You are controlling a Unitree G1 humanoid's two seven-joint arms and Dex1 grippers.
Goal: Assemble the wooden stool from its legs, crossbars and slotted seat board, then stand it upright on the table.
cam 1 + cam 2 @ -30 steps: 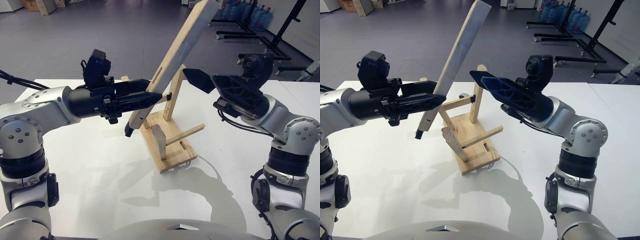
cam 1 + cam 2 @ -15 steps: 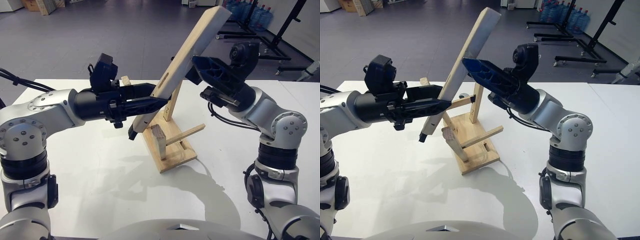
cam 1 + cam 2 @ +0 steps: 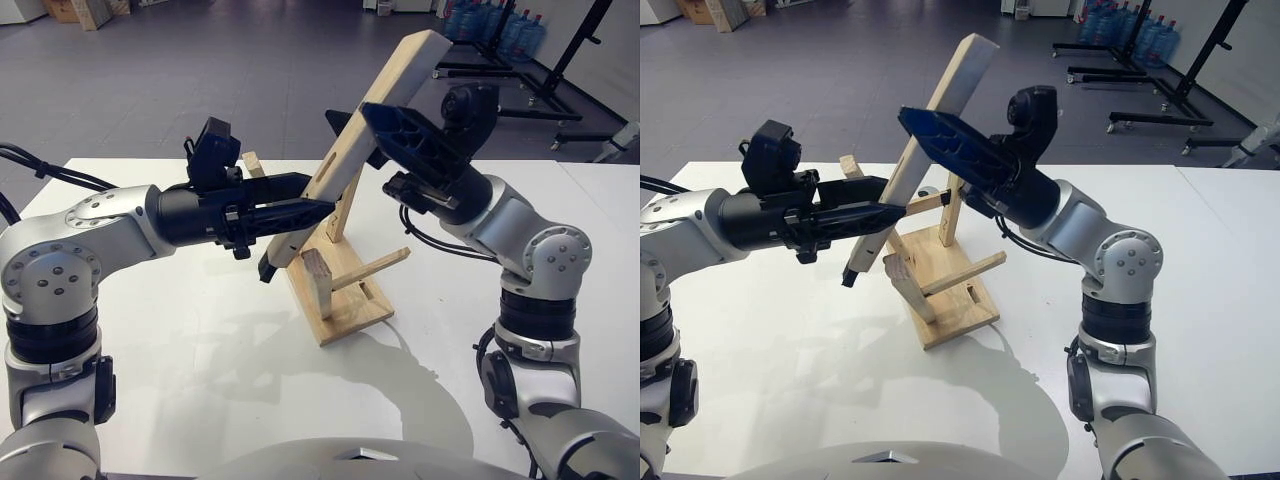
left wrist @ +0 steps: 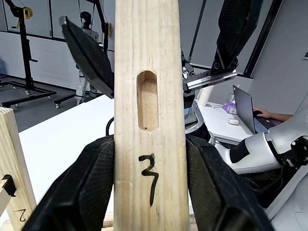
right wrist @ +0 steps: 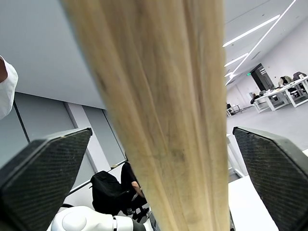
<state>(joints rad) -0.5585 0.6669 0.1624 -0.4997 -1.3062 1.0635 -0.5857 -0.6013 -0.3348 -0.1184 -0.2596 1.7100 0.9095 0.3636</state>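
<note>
The white table point(image 3: 150, 380) carries the half-built stool. Above it, one long board point(image 3: 950, 98) of pale wood slants up and away to the right. Its top end rises above both arms, and its dark lower end hangs just left of the pieces on the table; whether that end touches anything cannot be told.

The left gripper point(image 3: 305, 197) is clamped on the lower part of this board, a pad pressed to each edge. The left wrist view shows one oval slot point(image 4: 147, 101) cut into the board's face just beyond the pads, with a hand-drawn mark beneath it. The right gripper point(image 3: 348, 112) straddles the board higher up with its fingers spread wide, one on each side. The right wrist view shows a gap between each pad and the wood.

One flat board point(image 3: 345, 310) lies on the table with a notch at its near right end. On it are one upright leg point(image 3: 343, 208) at the far end, one thick leg at the near left corner, and one thin crossbar point(image 3: 372, 267) jutting right. A third leg top point(image 3: 250, 162) shows behind the left gripper. The arm and the long board cover the joints between these pieces, so a full count cannot be made.
</note>
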